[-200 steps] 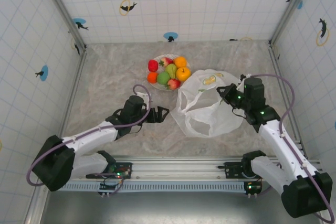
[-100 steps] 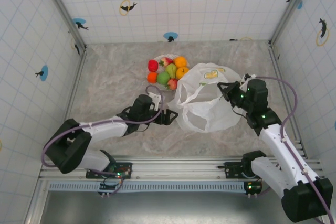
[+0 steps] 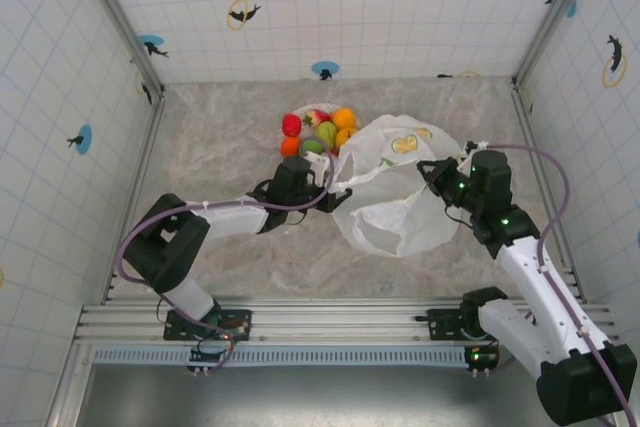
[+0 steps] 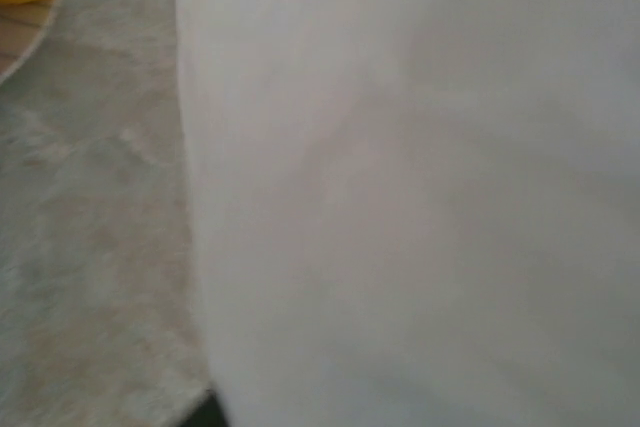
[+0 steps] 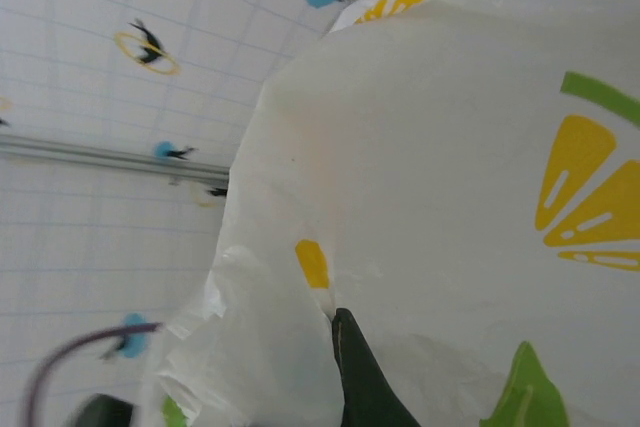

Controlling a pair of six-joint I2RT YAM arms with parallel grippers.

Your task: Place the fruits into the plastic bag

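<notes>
1. We see the plastic bag [image 3: 395, 212] lying right of centre on the tabletop. It spans the gap between the two grippers, its long axis running left to right.
2. The right gripper [image 3: 431, 173] is clamped on the bag's right-hand side and holds that side raised.
3. The left gripper [image 3: 338, 195] touches the bag's left edge. We cannot tell whether it is wide or narrow.
4. The fruits [image 3: 322, 133] are heaped just beyond the left gripper, toward the tabletop's far edge. We judge the left arm the nearer one, since the right gripper is well apart across the bag.
</notes>
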